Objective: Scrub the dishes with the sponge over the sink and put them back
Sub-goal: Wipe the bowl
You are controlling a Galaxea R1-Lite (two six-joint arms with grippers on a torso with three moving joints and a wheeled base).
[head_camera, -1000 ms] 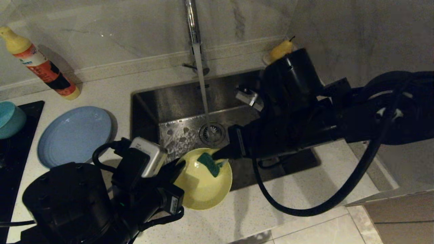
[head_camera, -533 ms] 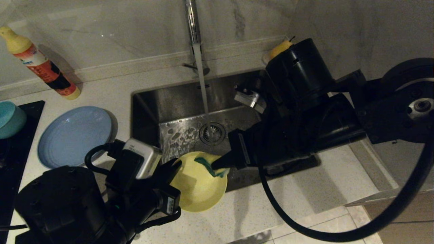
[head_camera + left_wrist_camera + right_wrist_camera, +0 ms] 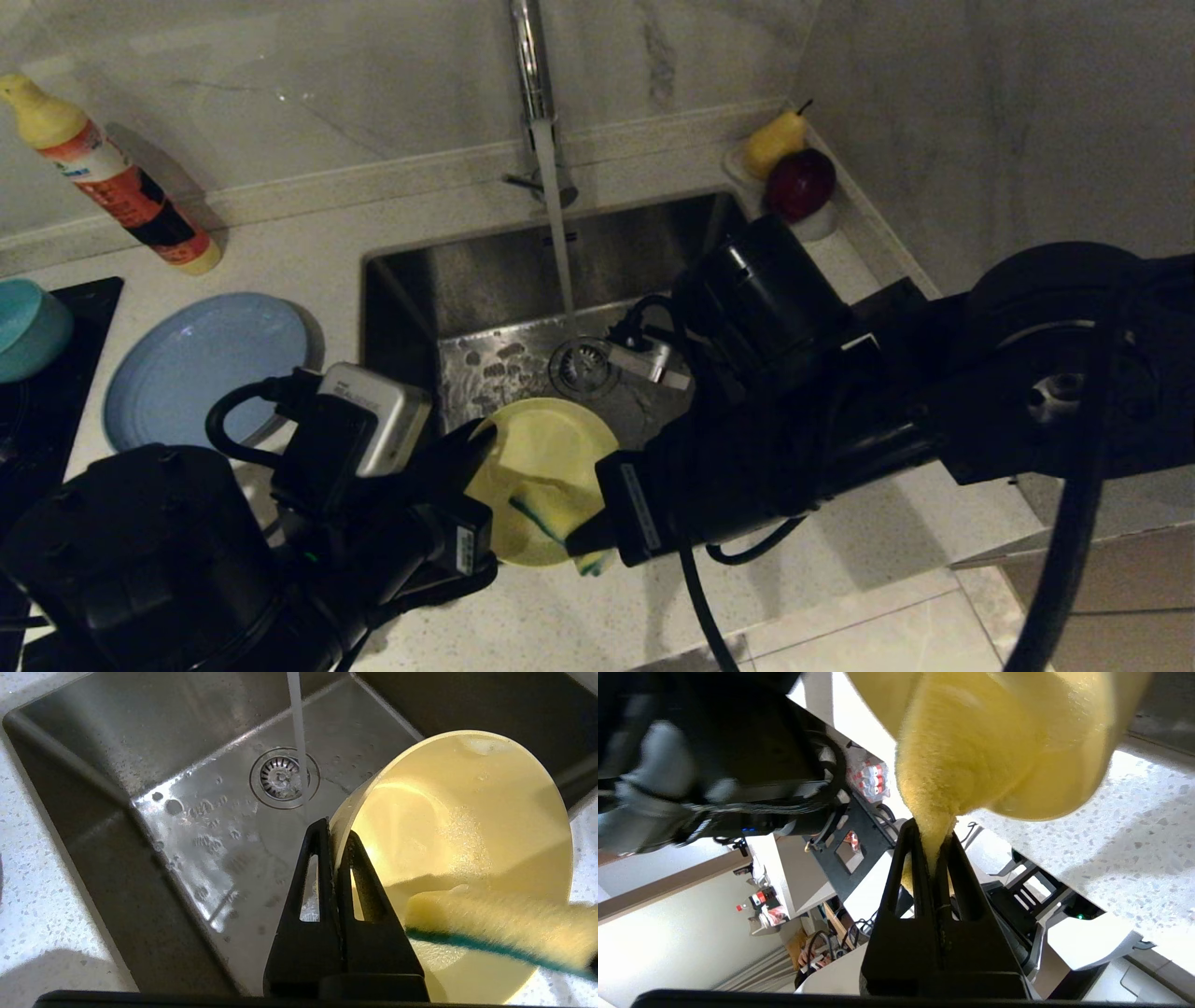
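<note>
The square brushed stainless-steel sink (image 3: 523, 280) serves as the landmark, with a round drain strainer (image 3: 583, 359) in its floor and a thin stream of water (image 3: 557, 233) falling from the tall chrome tap (image 3: 528, 65) at its back edge. The left gripper (image 3: 333, 833) is at the sink's near edge, on its left side; its jaws are clenched on the rim of the pale yellow matte bowl (image 3: 541, 448), one finger inside the wall and one outside, and the bowl is tilted with its hollow facing up and toward the sink's right side, partly over the basin and partly over the speckled pale worktop (image 3: 840, 541) in front of it. The right gripper (image 3: 932, 835) reaches in from the sink's right side, low at the bowl's near rim; its jaws are pinched tight on one end of the small oblong sponge (image 3: 490, 926), yellow with a dark green scouring face, and the sponge's green side is pressed against the inside of the bowl near that rim. Left of the sink, the wide light-blue plate (image 3: 205, 369) lies flat on the worktop, and farther left the teal-blue bowl (image 3: 28, 327) sits at the edge of a black hob (image 3: 37, 420). Behind the plate, toward the wall, stands a yellow-capped bottle with a red label (image 3: 112, 177). At the sink's far right corner a small white dish (image 3: 812, 224) holds a yellow pear (image 3: 773, 140) and a dark red fruit (image 3: 800, 182).
</note>
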